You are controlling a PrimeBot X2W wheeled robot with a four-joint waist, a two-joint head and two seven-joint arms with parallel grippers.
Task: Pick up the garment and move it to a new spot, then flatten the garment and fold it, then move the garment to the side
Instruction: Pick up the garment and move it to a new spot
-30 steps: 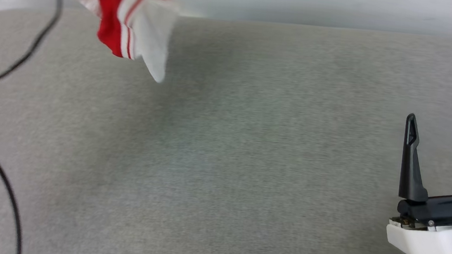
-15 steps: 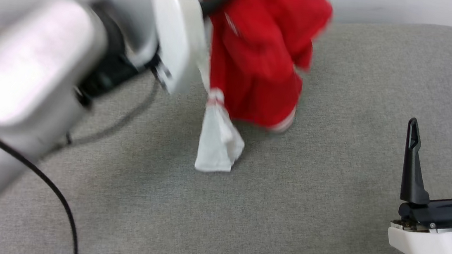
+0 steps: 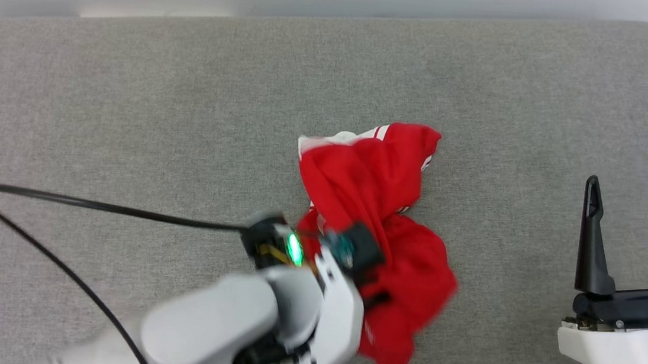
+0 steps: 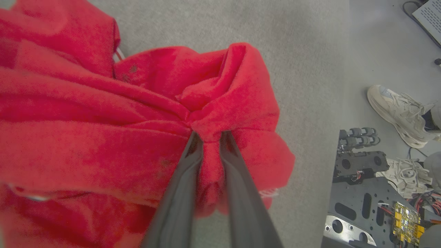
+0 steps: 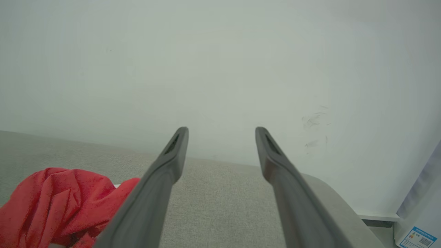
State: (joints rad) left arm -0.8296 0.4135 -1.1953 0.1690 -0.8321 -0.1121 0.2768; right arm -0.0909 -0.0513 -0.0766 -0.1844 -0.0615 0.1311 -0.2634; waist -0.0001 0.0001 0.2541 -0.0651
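The garment (image 3: 370, 192), red with a bit of white sleeve and striped trim at its far edge, lies bunched in a heap on the grey surface mid-view. My left arm (image 3: 263, 319) reaches in from the lower left, its wrist over the heap's near side. In the left wrist view my left gripper (image 4: 207, 136) is shut on a pinched fold of the red garment (image 4: 103, 137). My right gripper (image 3: 626, 187) stands open at the right, apart from the cloth, nothing between its fingers. The right wrist view has the right gripper (image 5: 221, 132) open and the garment (image 5: 58, 203) at lower left.
A grey fabric-covered surface (image 3: 130, 98) spreads under everything, with a pale wall behind and a rounded corner at the far right. A black cable (image 3: 90, 204) trails left from my left wrist. Beyond the surface's edge are the robot base (image 4: 365, 193) and a person's shoe (image 4: 396, 110).
The head camera has shifted. The garment hung in the air from my left gripper before; now it rests crumpled on the surface, still gripped. My right gripper has stayed open and still.
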